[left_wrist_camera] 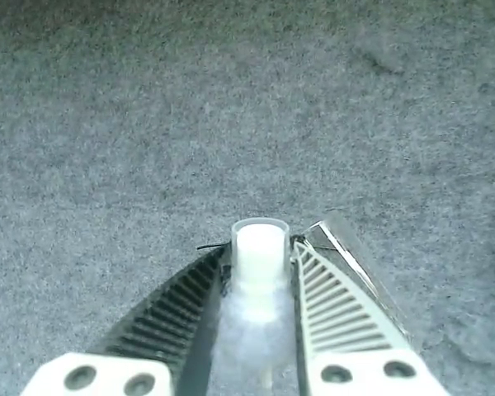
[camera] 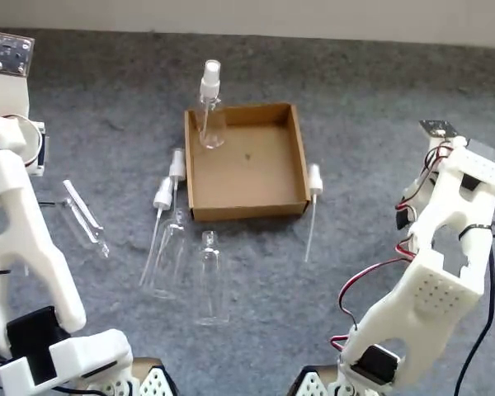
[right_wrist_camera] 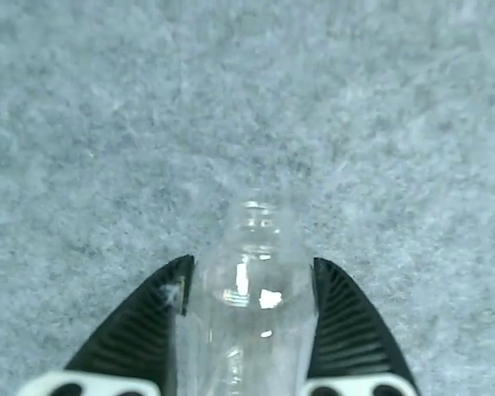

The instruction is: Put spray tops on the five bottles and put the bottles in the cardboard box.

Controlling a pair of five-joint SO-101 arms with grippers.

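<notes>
1. While the left gripper (left_wrist_camera: 260, 247) is closed snugly on a white spray top (left_wrist_camera: 260, 285) and the right gripper (right_wrist_camera: 252, 266) clamps an uncapped clear bottle (right_wrist_camera: 252, 318) at its shoulders, both over grey carpet (left_wrist_camera: 107, 124), joining the two looks like the risky part: a top brought in slightly off line could miss the narrow neck or jam against its rim
2. Pressing the top down hard could make the smooth bottle twist or slide in the ribbed fingers, since only two narrow faces hold it
3. On the table the cardboard box (camera: 247, 211) holds one capped bottle (camera: 212, 124) standing in its far left corner; a careless drop beside it could knock it over
4. A bare bottle (camera: 208, 280) lies on its side in front of the box and a loose top (camera: 314, 180) rests just beside its right wall; a low sweep of either arm could roll them out of reach
</notes>
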